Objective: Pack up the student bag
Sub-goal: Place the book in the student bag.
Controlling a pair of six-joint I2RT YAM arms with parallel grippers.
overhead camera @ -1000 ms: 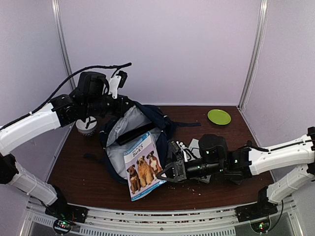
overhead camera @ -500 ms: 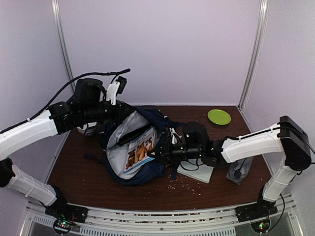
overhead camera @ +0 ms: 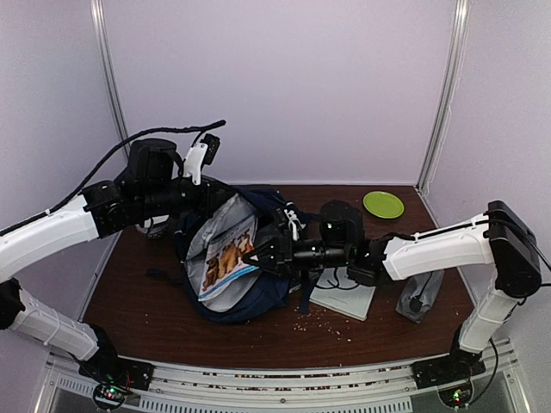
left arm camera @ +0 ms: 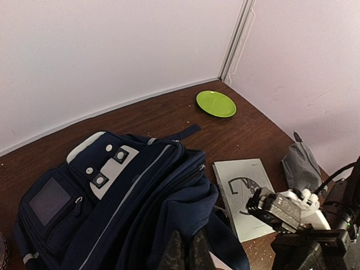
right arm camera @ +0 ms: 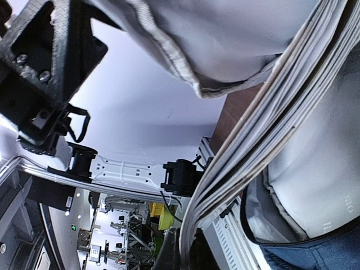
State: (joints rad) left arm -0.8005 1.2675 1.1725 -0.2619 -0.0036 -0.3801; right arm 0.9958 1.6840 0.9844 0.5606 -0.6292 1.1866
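Left fingers (left arm camera: 173, 256) are pinched shut on the navy upper rim of the student bag (overhead camera: 258, 297), which lies left of centre on the desk (overhead camera: 172, 331) with its grey-lined mouth raised; right fingers (overhead camera: 261, 252) are clamped on the edge of the dog-cover book (overhead camera: 222, 261), which stands tilted inside that mouth. Just right of the bag, partly under the right arm (overhead camera: 430, 249), lies a white booklet (overhead camera: 349, 299), with a grey pouch (overhead camera: 419, 297) beyond it, crumbs (overhead camera: 323, 323) scattered in front and a green plate (overhead camera: 383, 204) well apart at the far right corner.
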